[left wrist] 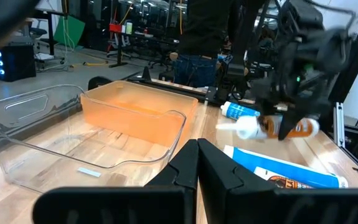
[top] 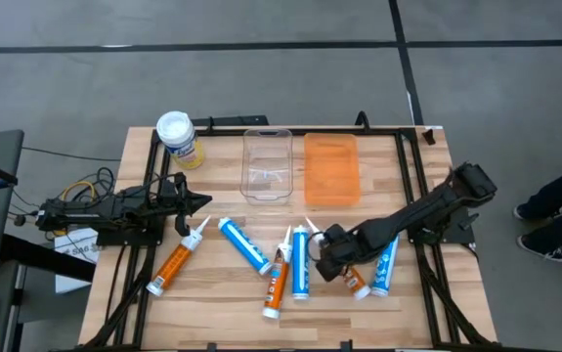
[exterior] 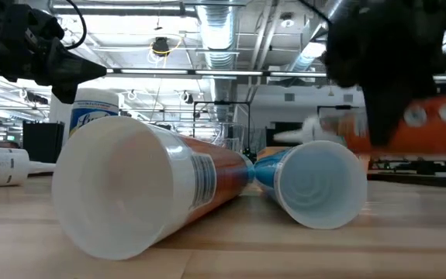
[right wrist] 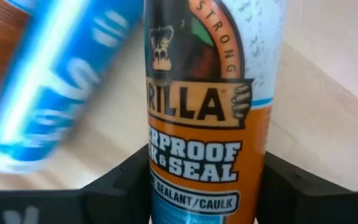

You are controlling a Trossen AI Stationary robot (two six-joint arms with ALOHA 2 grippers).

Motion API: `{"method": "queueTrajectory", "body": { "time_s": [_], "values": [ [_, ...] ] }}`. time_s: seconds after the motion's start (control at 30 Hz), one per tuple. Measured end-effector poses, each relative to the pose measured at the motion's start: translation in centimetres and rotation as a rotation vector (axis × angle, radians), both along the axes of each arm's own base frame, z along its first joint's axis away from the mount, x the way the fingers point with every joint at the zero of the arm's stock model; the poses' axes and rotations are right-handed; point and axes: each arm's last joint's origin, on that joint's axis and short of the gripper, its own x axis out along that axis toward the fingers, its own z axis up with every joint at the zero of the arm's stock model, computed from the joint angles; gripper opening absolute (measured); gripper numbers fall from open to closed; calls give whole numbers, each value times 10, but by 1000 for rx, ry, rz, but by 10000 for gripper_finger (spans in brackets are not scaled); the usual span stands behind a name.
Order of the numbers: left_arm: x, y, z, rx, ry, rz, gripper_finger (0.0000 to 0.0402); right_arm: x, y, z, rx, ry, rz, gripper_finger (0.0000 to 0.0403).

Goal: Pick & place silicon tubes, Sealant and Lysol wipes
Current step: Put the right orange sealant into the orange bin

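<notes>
Right hand (top: pixel 337 256) is low over the bench (top: pixel 222 284), straddling an orange-and-white sealant tube (right wrist: pixel 207 106). In the right wrist view the tube's body lies between the two dark fingers (right wrist: pixel 119 180), one on each side. The fingers look just beside the label, and they have closed against the tube, so the grip counts as holding.

A blue tube (right wrist: pixel 54 81) lies just beside the hand, at an angle to the sealant tube. More blue and orange tubes are scattered further off on the side toward the left arm. The clear bin (top: pixel 267 164) and the orange bin (top: pixel 331 168) sit beyond the hand, toward the far edge of the bench.

Handling judgement:
- The sealant tube is a rigid cylinder, probably moderately heavy if full.
- The glossy label is likely slippery, and the round body may roll or twist in a light pinch.
- Best hold is mid-body, square across the axis, away from the tapered nozzle.
- Risk: nudging the neighbouring blue tube on lift.

The Lysol wipes (top: pixel 180 137) stand upright, well apart from the right hand, near the far corner by the left arm. The canister is wide and will need a broad opening.

Left hand (top: pixel 194 201) is clenched empty, waiting near the wipes.
</notes>
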Motion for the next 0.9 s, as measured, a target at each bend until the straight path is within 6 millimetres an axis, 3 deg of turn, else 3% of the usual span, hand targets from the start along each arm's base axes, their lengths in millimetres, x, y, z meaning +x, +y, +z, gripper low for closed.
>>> {"method": "queueTrajectory", "body": {
  "time_s": [0.23, 0.47, 0.7, 0.9],
  "values": [
    [0, 0, 0, 0, 0, 0, 0, -18, -17, 56, 16, -238, -205, 191],
    [0, 0, 0, 0, 0, 0, 0, -31, -69, 99, -151, -476, -413, 191],
    [0, 0, 0, 0, 0, 0, 0, -31, -138, 105, -343, -439, -427, 190],
    [0, 0, 0, -28, -6, -1, 0, -32, -190, 101, -407, -380, -387, 189]
  ]
}}
